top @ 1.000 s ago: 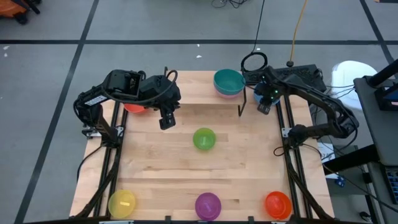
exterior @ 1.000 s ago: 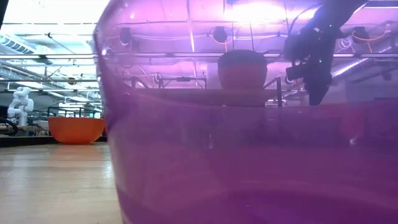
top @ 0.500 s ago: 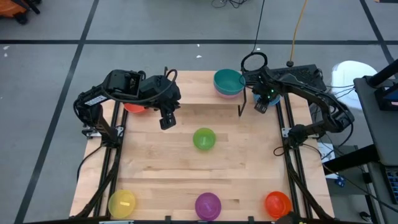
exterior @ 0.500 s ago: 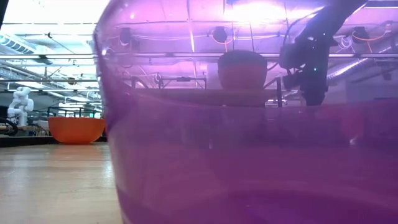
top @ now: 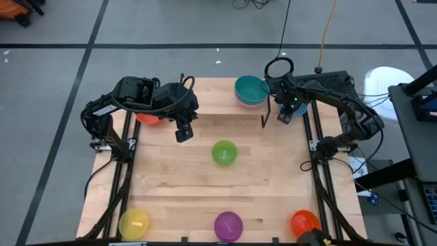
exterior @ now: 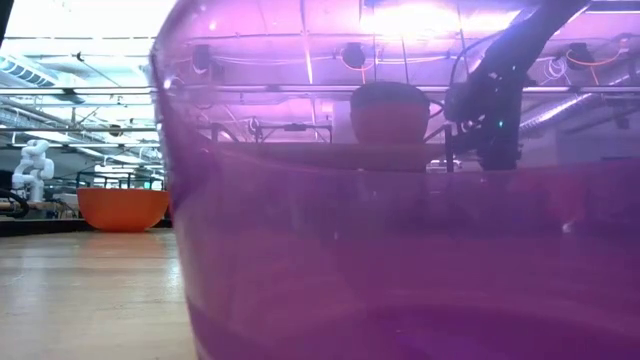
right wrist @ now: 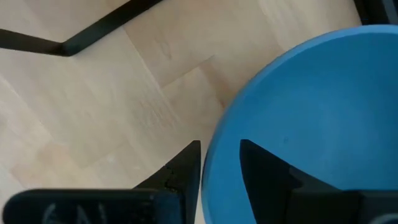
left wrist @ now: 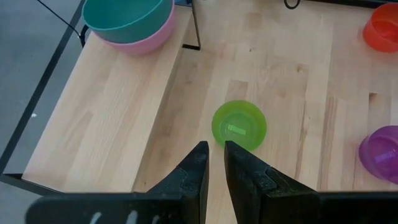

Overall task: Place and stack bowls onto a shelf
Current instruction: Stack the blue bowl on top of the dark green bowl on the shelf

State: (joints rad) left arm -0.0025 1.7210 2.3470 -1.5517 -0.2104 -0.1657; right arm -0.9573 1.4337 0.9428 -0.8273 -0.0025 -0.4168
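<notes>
While straddling the blue bowl's (right wrist: 298, 118) rim, right claw (right wrist: 219, 163) beside shelf (left wrist: 106, 118) edge.

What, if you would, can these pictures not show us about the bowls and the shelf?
- Low view: the purple bowl fills the frame, blurring the shelf behind it.
- High view: the red bowl lies mostly under the left arm; the blue bowl under the right gripper.
- Right wrist view: the blue bowl's far side is cut off.
</notes>
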